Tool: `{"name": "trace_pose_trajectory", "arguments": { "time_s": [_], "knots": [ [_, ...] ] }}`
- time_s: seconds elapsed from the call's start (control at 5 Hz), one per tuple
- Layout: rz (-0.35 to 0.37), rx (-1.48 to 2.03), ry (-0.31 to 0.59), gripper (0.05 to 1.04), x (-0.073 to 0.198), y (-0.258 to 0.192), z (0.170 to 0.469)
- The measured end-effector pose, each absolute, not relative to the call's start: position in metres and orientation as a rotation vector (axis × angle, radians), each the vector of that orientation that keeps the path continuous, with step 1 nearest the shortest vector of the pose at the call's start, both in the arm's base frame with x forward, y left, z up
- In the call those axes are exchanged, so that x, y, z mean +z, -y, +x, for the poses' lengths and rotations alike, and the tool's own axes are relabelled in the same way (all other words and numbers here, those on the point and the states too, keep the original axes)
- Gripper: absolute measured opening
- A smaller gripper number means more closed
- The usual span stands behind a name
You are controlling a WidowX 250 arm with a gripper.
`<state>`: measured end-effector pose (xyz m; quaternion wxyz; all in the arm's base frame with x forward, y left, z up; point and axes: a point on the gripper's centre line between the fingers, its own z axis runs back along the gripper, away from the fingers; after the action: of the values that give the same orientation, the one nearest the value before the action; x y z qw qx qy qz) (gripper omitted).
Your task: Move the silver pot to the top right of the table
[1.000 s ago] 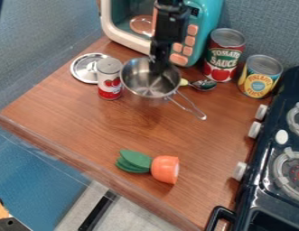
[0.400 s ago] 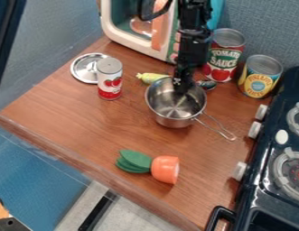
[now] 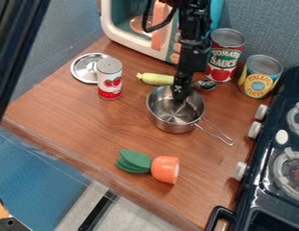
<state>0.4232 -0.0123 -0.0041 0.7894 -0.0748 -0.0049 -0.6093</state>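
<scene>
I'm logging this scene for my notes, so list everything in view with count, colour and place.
Pot: one, silver, mid-table, handle toward lower right
Lid: one, silver, upper left
Small can: one, red and white, beside the lid
Tall can: one, red label, upper right
Other can: one, yellow label, right of it
Pale item: one, yellow, behind pot
Spoon-like piece: one, silver and dark, behind pot
Toy vegetable: one, orange and green, near front edge
Toy microwave: one, teal and cream, back
Stove: one, dark, right
Table: one, brown, centre
Wall: blue-grey, behind
Arm: one, black, from top
Gripper: one, black, at pot's far side
</scene>
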Motion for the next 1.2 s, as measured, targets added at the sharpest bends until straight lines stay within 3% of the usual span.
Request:
{"name": "trace_pose_trajectory", "arguments": {
  "time_s": [0.2,0.4,0.8,1.0,1.2],
  "knots": [
    [-0.148,-1.311,-0.002,0.096,-0.005,0.013,0.424],
    [-0.143,-1.28,-0.013,0.267,-0.008,0.014,0.422],
    [-0.146,-1.274,0.006,0.852,0.003,0.017,0.411],
    [-0.138,-1.283,0.062,1.009,0.027,0.021,0.409],
    [-0.107,-1.302,0.137,1.005,0.059,0.024,0.407]
  ]
}}
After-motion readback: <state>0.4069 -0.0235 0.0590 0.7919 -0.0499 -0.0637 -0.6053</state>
